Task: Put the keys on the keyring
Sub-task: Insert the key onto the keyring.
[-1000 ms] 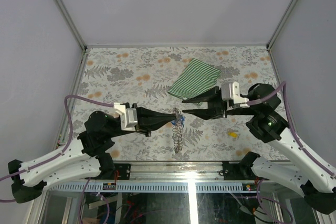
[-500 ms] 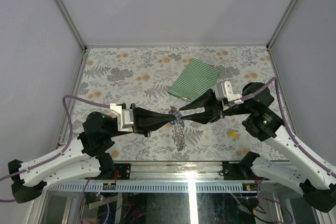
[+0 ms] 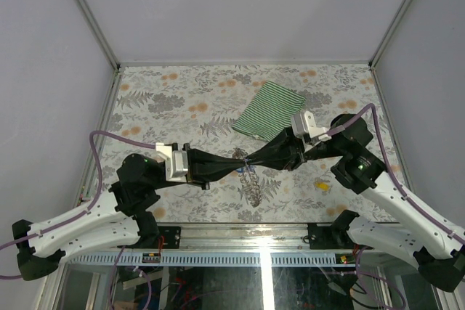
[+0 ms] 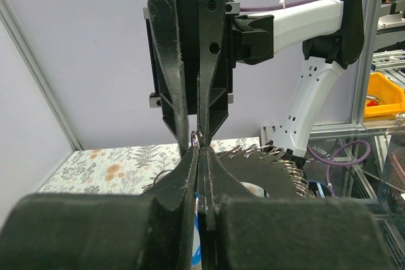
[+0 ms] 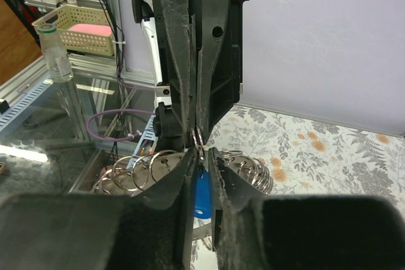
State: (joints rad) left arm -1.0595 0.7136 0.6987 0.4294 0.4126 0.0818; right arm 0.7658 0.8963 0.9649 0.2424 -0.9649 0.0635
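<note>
My left gripper [image 3: 242, 159] is shut on a small metal loop [image 5: 199, 139], and a blue key [image 5: 201, 194] hangs under that loop. The silvery coil of the keyring [image 3: 252, 186] dangles below the fingertips; its rings [image 4: 272, 153] show beside my left fingers and also in the right wrist view as the coil [image 5: 142, 170]. My right gripper [image 3: 248, 157] meets the left one tip to tip. Its jaws stand a narrow gap apart around the loop and the blue key. A yellow key [image 3: 321, 186] lies on the table near the right arm.
A green-and-white striped cloth [image 3: 270, 109] lies behind the grippers at the middle right of the floral table [image 3: 167, 99]. Metal frame rails [image 3: 109, 114] border the table on both sides and at the near edge.
My right gripper has moved only a little, and its jaws have narrowed around the loop. The left gripper has stayed shut and almost still.
</note>
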